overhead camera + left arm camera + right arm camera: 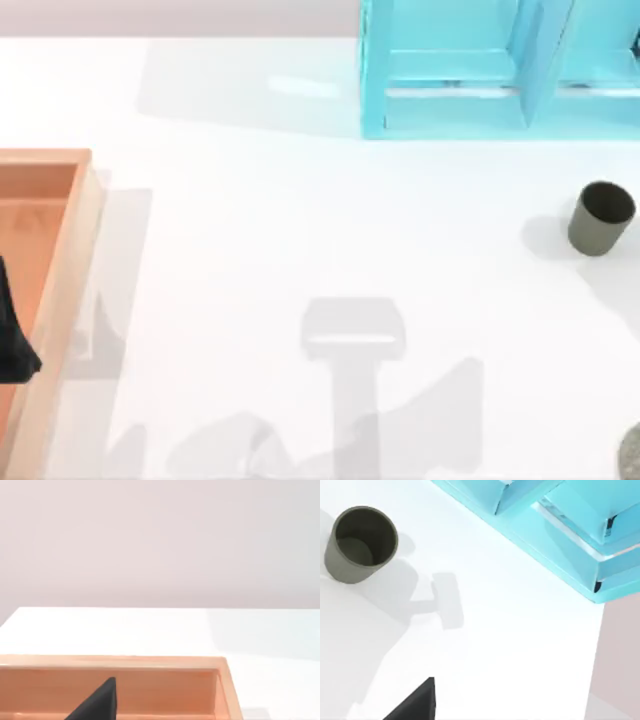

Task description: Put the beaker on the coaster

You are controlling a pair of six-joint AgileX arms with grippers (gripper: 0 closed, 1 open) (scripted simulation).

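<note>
From above I see the small dark olive-grey round beaker [601, 218] standing upright on the white table [300, 250], far over on the right side. It stands alone, with bare table all around it. The flat grey speckled coaster [632, 452] peeks in at the right edge of the table, nearer the front. The beaker and the coaster are well apart.

A big light blue shelf [480, 70] stands at the back of the table, behind the beaker. A shallow orange wooden tray [60, 300] lies along the left side.

My left gripper [12, 335] is a dark shape over the tray at the left edge. In the left wrist view a black fingertip [97, 702] pokes up in front of the tray's wall [165, 690]. I cannot tell if this gripper is spread or pressed together.

In the right wrist view I look down at the beaker [360, 544] from above and see its dark inside. One black fingertip [415, 702] shows, apart from the beaker and holding nothing. I cannot tell how the right gripper's fingers stand.
</note>
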